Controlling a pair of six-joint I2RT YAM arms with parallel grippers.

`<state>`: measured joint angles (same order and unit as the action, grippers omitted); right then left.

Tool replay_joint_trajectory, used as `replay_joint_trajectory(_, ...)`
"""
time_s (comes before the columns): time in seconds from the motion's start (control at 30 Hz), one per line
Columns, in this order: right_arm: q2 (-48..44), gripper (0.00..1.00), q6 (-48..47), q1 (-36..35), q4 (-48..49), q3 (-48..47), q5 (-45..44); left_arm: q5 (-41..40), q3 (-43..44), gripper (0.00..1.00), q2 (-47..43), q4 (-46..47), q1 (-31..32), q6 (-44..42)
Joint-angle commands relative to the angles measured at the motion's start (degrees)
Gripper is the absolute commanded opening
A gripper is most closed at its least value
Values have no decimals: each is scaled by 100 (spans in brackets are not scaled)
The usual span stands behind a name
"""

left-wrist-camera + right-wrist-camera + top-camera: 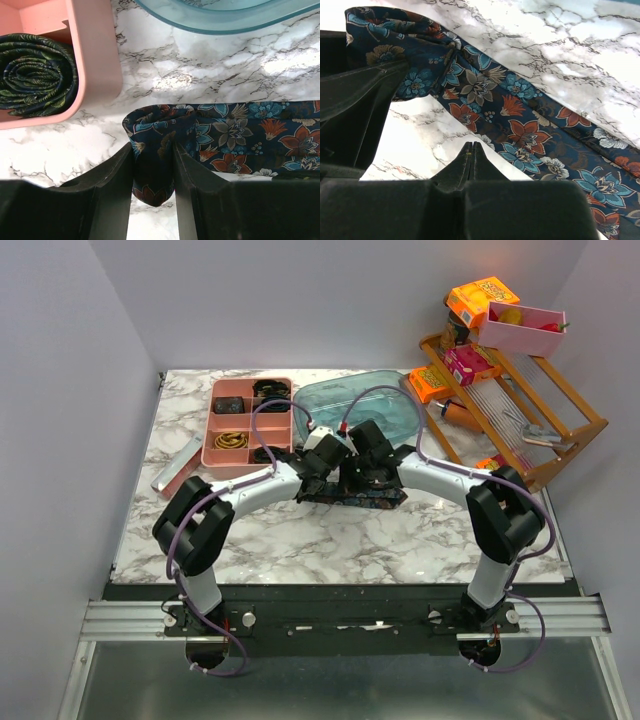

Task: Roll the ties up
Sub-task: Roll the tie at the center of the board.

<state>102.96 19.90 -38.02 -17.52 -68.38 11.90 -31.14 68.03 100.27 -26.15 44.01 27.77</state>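
I'm looking at a white marble-patterned table (pixel 300 540) boxed in by pale grey walls; a pink tray (pixel 208 430) and a teal tub (pixel 400 405) sit at the back, with a wooden rack (pixel 570 452) of boxes on the right. Their print is too small for me to read. The tie (pixel 352 498) lies flat mid-table, just in front of the tub; the left gripper (pixel 152 170) is clamped on its folded end; the right gripper (pixel 471 150) (fingers pressed together, holding nothing) hovers just beside its edge.
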Motion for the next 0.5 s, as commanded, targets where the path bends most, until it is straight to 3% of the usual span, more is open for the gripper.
replay_joint_trajectory(0.0, 58, 1, 5, -4, 187, -44, 111, -340, 245, 44, 177, -214, 46, -175)
replay_joint_trajectory(0.47, -179, 1, 93, 277, 301, 254, -92, -1474, 571, 42, 467, -997, 187, -483)
